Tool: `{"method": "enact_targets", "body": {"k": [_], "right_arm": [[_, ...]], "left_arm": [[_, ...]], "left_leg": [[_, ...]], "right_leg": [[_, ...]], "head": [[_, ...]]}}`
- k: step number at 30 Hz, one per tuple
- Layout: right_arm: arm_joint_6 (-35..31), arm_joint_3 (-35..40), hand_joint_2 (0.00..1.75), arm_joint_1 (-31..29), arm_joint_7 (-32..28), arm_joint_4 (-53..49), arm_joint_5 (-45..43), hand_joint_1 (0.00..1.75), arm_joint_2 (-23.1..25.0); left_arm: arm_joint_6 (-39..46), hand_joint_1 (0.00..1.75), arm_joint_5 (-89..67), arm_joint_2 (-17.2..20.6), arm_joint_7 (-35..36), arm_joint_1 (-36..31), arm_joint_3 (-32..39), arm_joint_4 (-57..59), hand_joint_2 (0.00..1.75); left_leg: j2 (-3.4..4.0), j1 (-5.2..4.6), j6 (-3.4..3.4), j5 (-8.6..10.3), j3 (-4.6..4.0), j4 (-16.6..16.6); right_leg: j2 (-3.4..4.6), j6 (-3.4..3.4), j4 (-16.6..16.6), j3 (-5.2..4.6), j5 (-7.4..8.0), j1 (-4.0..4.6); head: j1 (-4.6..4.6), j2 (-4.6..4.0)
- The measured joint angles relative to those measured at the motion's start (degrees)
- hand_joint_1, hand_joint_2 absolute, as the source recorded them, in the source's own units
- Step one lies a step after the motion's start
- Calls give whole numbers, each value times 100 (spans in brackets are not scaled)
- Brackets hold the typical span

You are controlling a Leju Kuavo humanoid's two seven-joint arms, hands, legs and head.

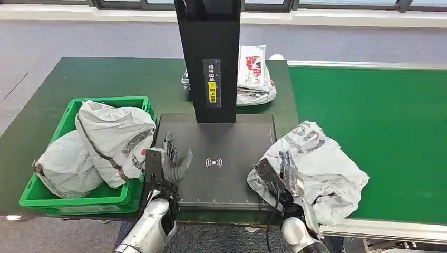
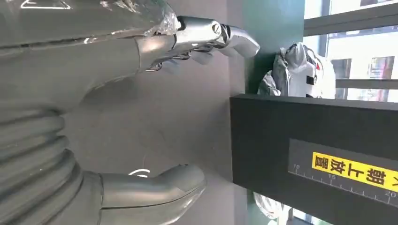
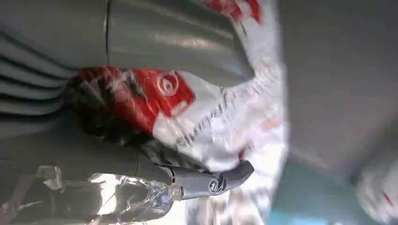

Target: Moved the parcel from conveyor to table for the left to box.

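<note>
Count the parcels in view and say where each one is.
4, maybe more hidden. Two grey parcels lie in the green bin; one parcel under the right robot hand straddles conveyor and scanner plate; a white-red pile lies behind the scanner post, possibly several.

Parcel: crinkled glossy grey-white plastic film, red print | crate: smooth green plastic holding wrinkled grey poly bags | scanner plate: matt black | conveyor: matt green belt | right hand: grey, shiny clear wrap.
</note>
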Motion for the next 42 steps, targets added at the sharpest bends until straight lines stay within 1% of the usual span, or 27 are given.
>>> {"method": "enact_targets", "body": {"k": [3,4,5,9,16,18,22,26,29,32,39,42], "right_arm": [[114,0,175,-38,13,242,24,0,0],[217,0,175,-59,37,323,64,9,0],[314,0,175,-85,63,410,92,175,0],[485,0,175,-227,66,655,171,175,2],[553,-37,175,-373,-173,889,19,175,9],[419,-77,175,-386,-280,889,-94,175,9],[-322,-114,175,-272,-656,626,-540,175,81],[-665,-114,175,-261,-857,275,-787,175,133],[-1052,-114,175,-282,-1312,-34,-1032,175,234],[-1154,-50,175,-430,-1521,-291,-1191,175,337],[-1272,188,175,-613,-1567,-499,-1318,175,450],[-1178,330,175,-683,-1672,-503,-1327,175,481]], "left_arm": [[-9,0,-2,0,2,0,0,0,175],[-13,0,-4,0,7,-1,0,0,175],[-17,0,-9,0,13,-3,0,2,175],[-26,0,-39,2,44,-20,0,35,175],[-35,0,-70,26,70,-39,0,46,175],[-31,0,-70,31,70,-33,0,35,175],[24,0,-70,48,70,61,0,-72,175],[35,0,-74,50,66,105,0,-120,175],[35,0,-72,44,28,105,0,-129,175],[35,0,-72,13,-35,91,0,-123,175],[44,0,-63,-37,-98,35,0,-61,175],[50,0,-63,-42,-125,17,0,-48,175]], "left_leg": [[1,0,0,0,1,0],[2,0,0,0,1,0],[2,0,0,0,1,0],[22,0,0,-2,19,0],[58,0,1,-15,61,-1],[63,0,0,-14,65,-1],[57,0,-6,-7,56,-1],[57,1,-9,-5,42,-2],[50,2,-10,-4,27,-2],[52,3,-10,-4,24,-2],[42,4,-9,-4,19,-2],[44,4,-8,-4,16,-2]], "right_leg": [[1,0,0,0,0,0],[2,0,0,1,0,0],[2,0,0,1,0,0],[16,0,0,13,0,0],[43,-4,-1,42,0,1],[47,-6,-1,46,4,3],[42,-7,-1,38,5,8],[44,-9,0,24,5,15],[40,-11,1,15,3,15],[41,-11,1,9,3,14],[33,-10,0,10,3,7],[34,-10,1,5,3,6]], "head": [[2,0],[0,0],[0,0],[2,0],[2,0],[2,0],[2,0],[0,0],[0,0],[0,0],[0,0],[0,0]]}}
